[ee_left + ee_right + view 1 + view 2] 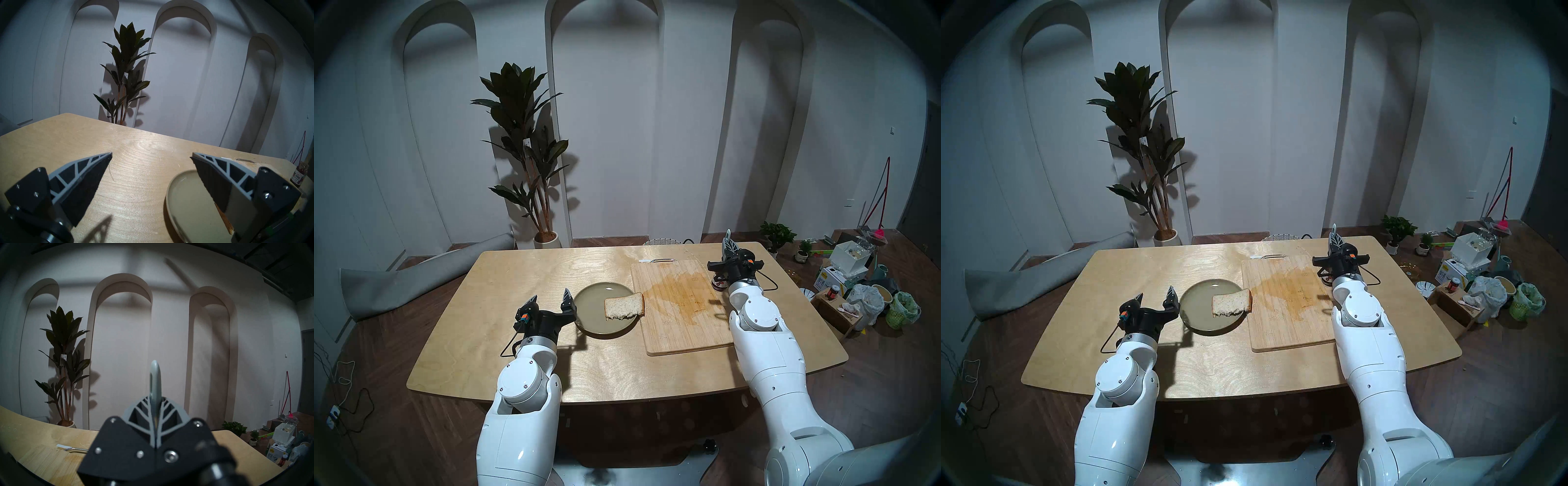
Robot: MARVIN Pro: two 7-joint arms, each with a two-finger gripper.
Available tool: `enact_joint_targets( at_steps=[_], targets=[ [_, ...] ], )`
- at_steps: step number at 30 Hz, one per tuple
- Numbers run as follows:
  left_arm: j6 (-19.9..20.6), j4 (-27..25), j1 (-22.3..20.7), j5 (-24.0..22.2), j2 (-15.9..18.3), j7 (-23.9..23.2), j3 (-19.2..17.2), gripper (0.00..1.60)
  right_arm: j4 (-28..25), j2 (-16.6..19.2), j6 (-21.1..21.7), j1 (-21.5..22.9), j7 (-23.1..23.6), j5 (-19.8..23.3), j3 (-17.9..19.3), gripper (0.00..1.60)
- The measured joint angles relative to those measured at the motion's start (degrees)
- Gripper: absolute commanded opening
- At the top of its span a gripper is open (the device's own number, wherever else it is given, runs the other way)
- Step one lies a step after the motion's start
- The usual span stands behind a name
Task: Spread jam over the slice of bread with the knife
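The slice of bread [624, 306] [1231, 303] lies on the right side of a round olive plate [588, 305] [1195, 305] and overhangs its rim. My left gripper [550, 294] [1155, 292] [152, 153] is open and empty, just left of the plate. My right gripper [729, 241] [1334, 236] [155, 400] points forward and is shut on the knife, whose pale blue-grey handle [155, 377] sticks out above the fingers. The blade is hidden. The jam jar [718, 282] [1326, 279] [299, 174] stands right under that gripper, by the board's right edge.
A stained wooden cutting board [680, 305] [1287, 305] [47, 461] with a metal handle lies right of the plate. A potted plant [531, 152] stands behind the table. Boxes, bags and a small red-lidded jar [833, 292] clutter the floor on the right.
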Motion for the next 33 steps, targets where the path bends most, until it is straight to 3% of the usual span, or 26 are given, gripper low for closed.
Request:
enact_joint_targets(
  at_steps=[33],
  targets=[
    [-0.41,0.76,-0.27,-1.28,0.00,0.31,-0.56,1.60,7.02,3.21,-2.36,3.12,2.19,-3.31,-1.24,0.00]
  ],
)
